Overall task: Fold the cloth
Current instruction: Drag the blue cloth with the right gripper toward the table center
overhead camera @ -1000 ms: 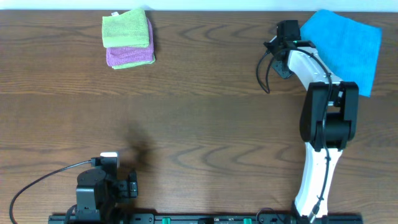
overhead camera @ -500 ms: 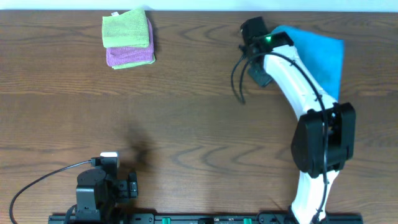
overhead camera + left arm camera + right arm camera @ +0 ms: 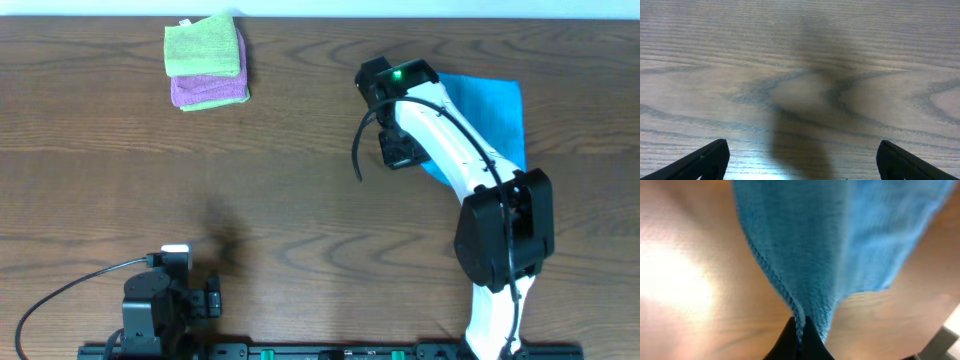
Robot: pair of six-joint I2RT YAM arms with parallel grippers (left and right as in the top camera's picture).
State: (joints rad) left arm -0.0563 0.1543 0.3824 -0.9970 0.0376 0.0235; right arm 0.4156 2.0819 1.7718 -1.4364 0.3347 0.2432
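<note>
One edge of the cloth (image 3: 492, 112) is pinched in the right gripper (image 3: 800, 331); the left gripper (image 3: 802, 165) sits spread wide over the table (image 3: 800, 60).

The right arm (image 3: 450, 138) stretches far forward, and the right gripper (image 3: 800, 330) is pinched tight on the cloth (image 3: 840, 240). The left arm (image 3: 150, 310) sits folded at the near edge, with the left gripper (image 3: 801, 157) fingers wide apart.

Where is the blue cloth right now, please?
In the overhead view the blue cloth is at the far right of the table, partly under the right arm; the right gripper pinches its edge.
</note>
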